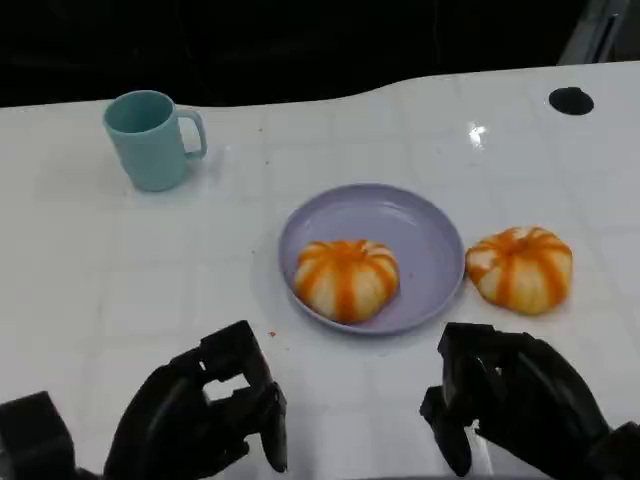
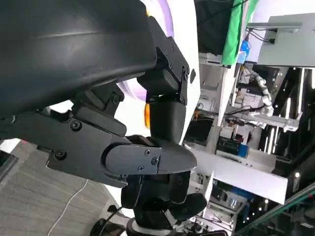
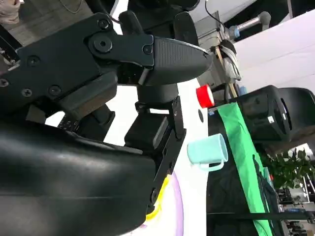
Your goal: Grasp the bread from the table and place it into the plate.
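Observation:
An orange-striped bread (image 1: 346, 279) lies on the lilac plate (image 1: 430, 215) at the table's middle. A second, matching bread (image 1: 521, 268) sits on the white table just right of the plate, touching or almost touching its rim. My left hand (image 1: 200, 420) hovers near the front edge, below and left of the plate, with its fingers loosely bent and nothing in them. Below the second bread, my right hand (image 1: 510, 405) is also empty, fingers apart. The left wrist view shows my left hand (image 2: 147, 147) and a sliver of the plate (image 2: 167, 14).
A teal mug (image 1: 150, 140) stands at the back left, also seen in the right wrist view as the mug (image 3: 209, 150). A black round hole (image 1: 571, 100) marks the far right of the table. The table's back edge curves behind the plate.

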